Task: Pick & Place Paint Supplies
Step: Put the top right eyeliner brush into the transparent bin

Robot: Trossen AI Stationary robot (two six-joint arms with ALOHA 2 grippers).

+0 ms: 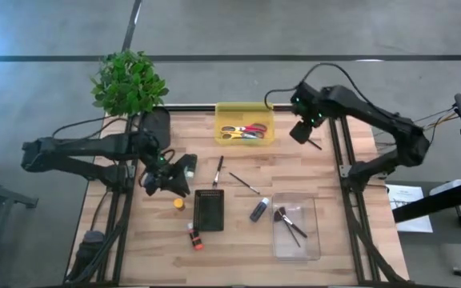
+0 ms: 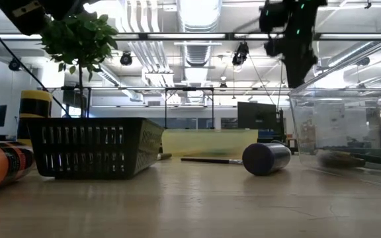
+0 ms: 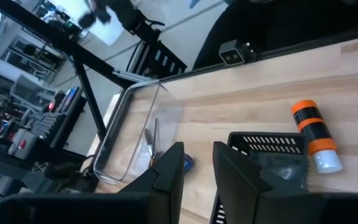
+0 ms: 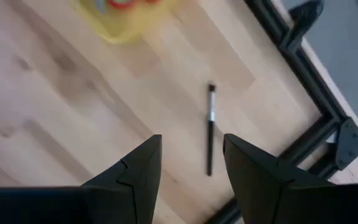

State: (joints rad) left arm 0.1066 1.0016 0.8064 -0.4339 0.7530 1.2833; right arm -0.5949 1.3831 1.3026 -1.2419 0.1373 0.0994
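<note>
Two brushes already lie in the clear box near the front right of the table, so part of the job looks done. Lots is left: two thin brushes lie loose in the middle, a dark tube sits beside the clear box, an orange tube lies by the black basket, and a small brush lies near the back right edge. The right gripper hangs high over that small brush, its fingers apart and empty. The left gripper waits at the left side, fingers a little apart, holding nothing. Only the right wrist view shows the small brush clearly; the high view half hides it.
</note>
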